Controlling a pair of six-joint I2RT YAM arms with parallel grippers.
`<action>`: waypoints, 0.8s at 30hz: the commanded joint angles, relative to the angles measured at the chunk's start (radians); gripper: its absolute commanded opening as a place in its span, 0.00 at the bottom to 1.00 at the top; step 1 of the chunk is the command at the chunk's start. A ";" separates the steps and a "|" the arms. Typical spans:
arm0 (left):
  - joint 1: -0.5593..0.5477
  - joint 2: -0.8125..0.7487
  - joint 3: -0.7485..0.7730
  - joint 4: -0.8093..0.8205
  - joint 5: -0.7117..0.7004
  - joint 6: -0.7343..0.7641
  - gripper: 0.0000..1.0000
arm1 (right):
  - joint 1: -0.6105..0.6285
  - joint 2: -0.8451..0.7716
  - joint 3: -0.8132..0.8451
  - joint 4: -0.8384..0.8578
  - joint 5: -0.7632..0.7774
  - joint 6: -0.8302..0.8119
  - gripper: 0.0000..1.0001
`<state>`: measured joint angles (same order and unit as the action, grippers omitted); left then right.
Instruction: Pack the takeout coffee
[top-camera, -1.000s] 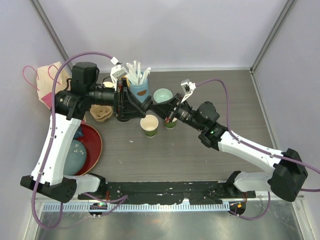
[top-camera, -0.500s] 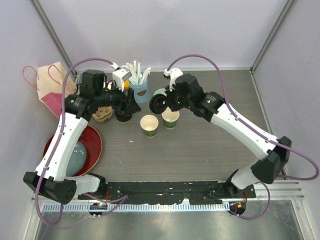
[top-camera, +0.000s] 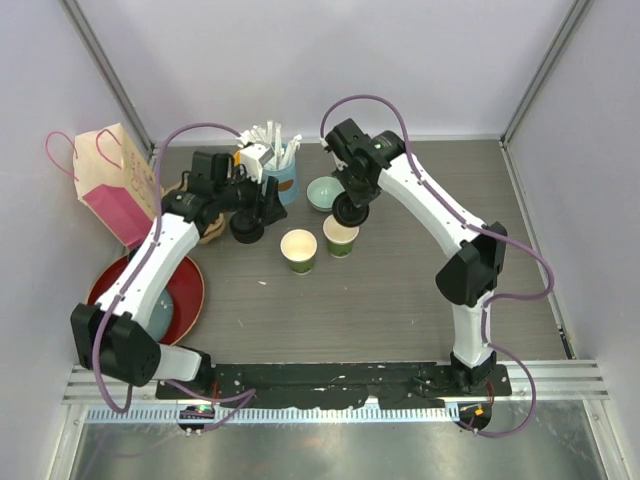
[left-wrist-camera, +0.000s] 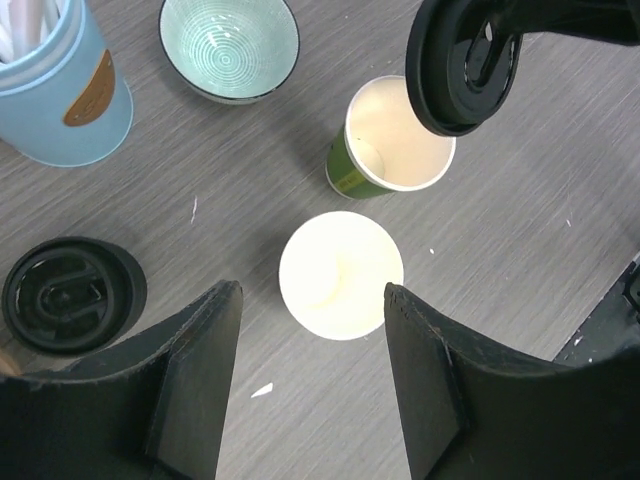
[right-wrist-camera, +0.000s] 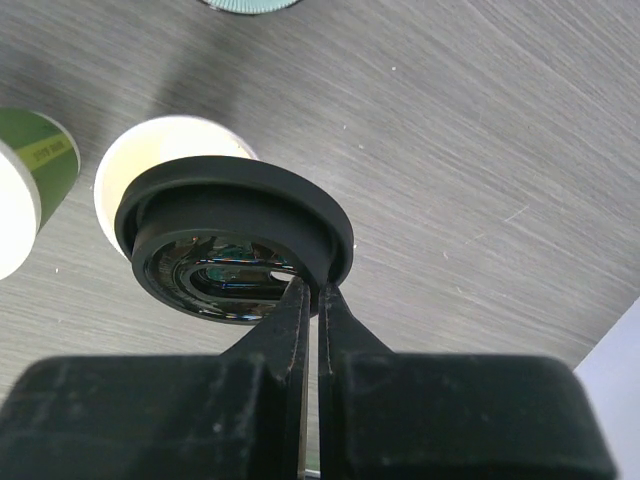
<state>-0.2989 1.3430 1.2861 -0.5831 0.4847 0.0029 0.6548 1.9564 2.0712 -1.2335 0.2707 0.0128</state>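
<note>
Two dark-green paper cups stand open, cream inside: the left cup (top-camera: 299, 250) (left-wrist-camera: 341, 275) and the right cup (top-camera: 341, 237) (left-wrist-camera: 392, 137). My right gripper (top-camera: 352, 198) (right-wrist-camera: 312, 290) is shut on the rim of a black lid (top-camera: 350, 209) (right-wrist-camera: 235, 240) (left-wrist-camera: 462, 62). It holds the lid tilted just above the far edge of the right cup (right-wrist-camera: 170, 165). My left gripper (top-camera: 258, 205) (left-wrist-camera: 312, 300) is open and empty above the table, left of the cups. A second black lid (top-camera: 245, 231) (left-wrist-camera: 72, 293) lies on the table beside it.
A blue cup of white straws (top-camera: 277, 176) (left-wrist-camera: 55, 90) and a pale green bowl (top-camera: 325, 192) (left-wrist-camera: 229, 45) stand behind the cups. A pink paper bag (top-camera: 112, 185) stands at the far left. A red dish (top-camera: 188, 290) and a brown carrier (top-camera: 207, 232) are beneath the left arm.
My right gripper has carried the black lid rightward from beside the bowl to above the right cup. My left arm has come down lower; its gripper stays open.
</note>
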 joint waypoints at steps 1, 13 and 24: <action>0.003 0.077 -0.005 0.127 0.035 -0.027 0.61 | -0.044 0.056 0.132 -0.172 -0.057 -0.045 0.01; -0.016 0.179 -0.016 0.221 0.055 -0.007 0.56 | -0.084 0.151 0.199 -0.202 -0.183 -0.016 0.01; -0.154 0.390 0.189 0.164 -0.004 0.025 0.36 | -0.132 0.010 0.156 -0.193 -0.159 0.006 0.01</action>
<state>-0.4164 1.6997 1.4048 -0.4267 0.5056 0.0063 0.5583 2.1059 2.2242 -1.3396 0.1093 0.0105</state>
